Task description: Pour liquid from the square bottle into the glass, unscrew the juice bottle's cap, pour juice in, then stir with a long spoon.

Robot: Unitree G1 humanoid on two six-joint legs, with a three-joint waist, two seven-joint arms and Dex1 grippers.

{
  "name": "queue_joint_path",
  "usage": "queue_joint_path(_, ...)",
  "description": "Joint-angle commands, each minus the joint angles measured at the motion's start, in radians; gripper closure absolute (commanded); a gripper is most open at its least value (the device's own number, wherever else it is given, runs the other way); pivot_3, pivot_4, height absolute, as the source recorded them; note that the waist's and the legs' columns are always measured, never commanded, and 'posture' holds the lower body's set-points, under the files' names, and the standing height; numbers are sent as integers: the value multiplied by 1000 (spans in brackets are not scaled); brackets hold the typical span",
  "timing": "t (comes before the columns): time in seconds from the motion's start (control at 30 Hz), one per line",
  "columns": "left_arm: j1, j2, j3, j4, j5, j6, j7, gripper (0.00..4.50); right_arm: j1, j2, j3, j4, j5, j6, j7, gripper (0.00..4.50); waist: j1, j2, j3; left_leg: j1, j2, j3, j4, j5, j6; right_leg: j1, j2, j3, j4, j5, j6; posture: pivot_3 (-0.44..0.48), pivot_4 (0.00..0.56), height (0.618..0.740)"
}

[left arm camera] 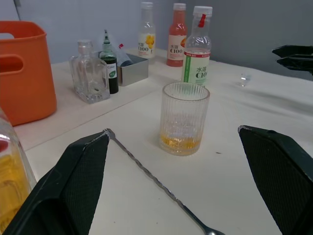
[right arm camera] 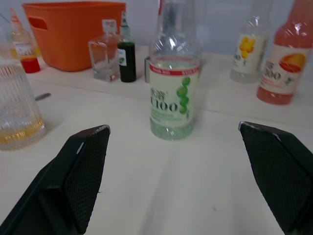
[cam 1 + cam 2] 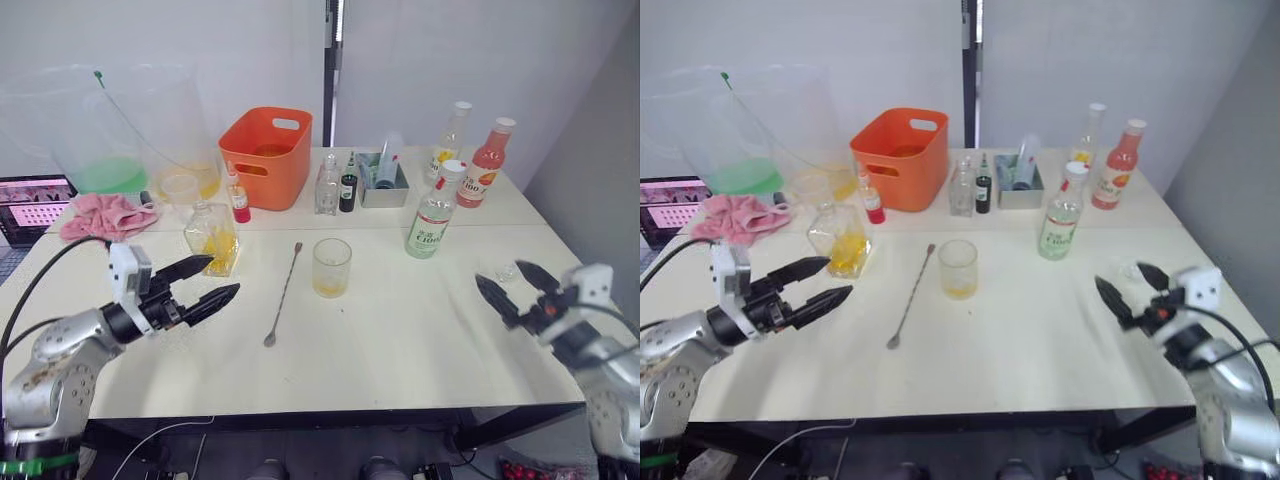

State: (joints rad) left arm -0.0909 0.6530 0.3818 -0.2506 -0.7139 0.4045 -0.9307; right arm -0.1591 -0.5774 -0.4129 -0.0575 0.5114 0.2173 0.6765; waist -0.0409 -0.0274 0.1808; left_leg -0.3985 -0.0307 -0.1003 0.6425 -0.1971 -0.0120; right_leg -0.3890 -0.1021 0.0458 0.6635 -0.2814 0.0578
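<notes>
The square bottle [image 3: 212,238], holding yellow liquid, stands at the left of the table just beyond my left gripper [image 3: 224,275], which is open and holds nothing. The ribbed glass [image 3: 331,267] in the middle has a little amber liquid at its bottom. A long spoon [image 3: 283,293] lies flat between bottle and glass. The green-label juice bottle [image 3: 434,210] stands upright right of the glass with its cap on. My right gripper [image 3: 500,273] hovers open over the table's right side, empty, with the juice bottle [image 2: 174,93] straight ahead of it.
An orange bin [image 3: 268,155], a small clear bottle [image 3: 327,187], a dark bottle [image 3: 347,190], a metal tin [image 3: 383,185] and two more drink bottles [image 3: 485,165] line the back. A pink cloth [image 3: 105,215] lies at back left. A tiny clear object [image 3: 505,270] rests by the right gripper.
</notes>
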Motion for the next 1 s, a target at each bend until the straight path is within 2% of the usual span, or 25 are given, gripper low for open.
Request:
queue_joint_path(0.03, 77, -39, 62, -99, -35, -30, 39, 23, -110, -27, 30, 107, -29, -37, 30, 0, 2, 0, 0, 0, 0, 0, 0, 0, 0, 0, 0, 0, -1, 0, 0, 0, 150, 740)
queue_joint_path(0.17, 177, -116, 91, -180, -72, -81, 54, 23, -289, -38, 71, 313, -90, -117, 55, 0, 4, 0, 0, 0, 0, 1, 0, 0, 0, 0, -1, 1, -1, 0, 0, 0, 150, 740)
queue_joint_path(0.27, 224, -143, 88, -210, -83, -98, 49, 23, -372, -36, 95, 416, -116, -160, 78, 0, 6, 0, 0, 0, 0, 1, 0, 0, 0, 0, 0, 1, -1, 0, 0, 0, 150, 740)
queue_joint_path(0.4, 274, -182, 65, -224, -41, -180, 34, 23, -531, -15, 132, 576, -150, -185, 71, 0, 3, 0, 0, 0, 0, 2, 0, 0, 0, 0, 0, 1, -2, 0, -1, 0, 150, 740)
queue_joint_path(0.87, 356, -193, 25, -280, -13, -235, 66, 23, -914, 35, 223, 1082, -297, -352, 78, 0, -3, 1, 0, -1, 4, 2, -1, 0, 0, 0, 5, 1, -5, 2, -3, 0, 150, 740)
queue_joint_path(1.0, 365, -194, 23, -284, -33, -228, 83, 23, -994, 45, 204, 1205, -312, -404, 49, 0, -3, 1, 1, -1, 5, 2, -2, 0, 0, 0, 6, 1, -6, 2, -4, 0, 150, 740)
